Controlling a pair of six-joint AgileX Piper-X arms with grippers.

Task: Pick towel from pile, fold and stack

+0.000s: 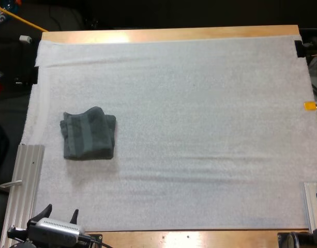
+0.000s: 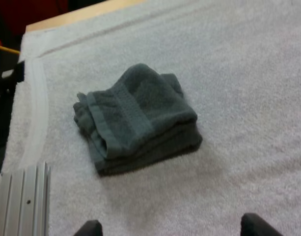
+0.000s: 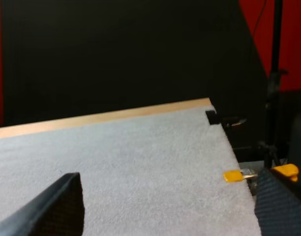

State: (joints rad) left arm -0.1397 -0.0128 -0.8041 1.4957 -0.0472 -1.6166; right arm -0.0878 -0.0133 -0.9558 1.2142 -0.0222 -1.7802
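A dark grey-green towel [image 1: 88,133] lies folded on the left part of the white mat [image 1: 199,129], its layers stacked and slightly uneven. My left gripper [image 1: 60,214] hovers at the near left edge, well short of the towel, open with nothing between its fingers. In the left wrist view the towel [image 2: 140,118] lies ahead of my left gripper [image 2: 170,228], whose two fingertips stand wide apart. My right gripper [image 3: 170,196] is open at the near right edge, facing the far right corner, holding nothing.
A ribbed aluminium rail [image 1: 25,181] runs along the mat's near left side, close to the towel [image 2: 20,201]. A second rail [image 1: 313,204] sits at the near right. A black clamp [image 1: 299,48] holds the mat's far right corner [image 3: 212,117].
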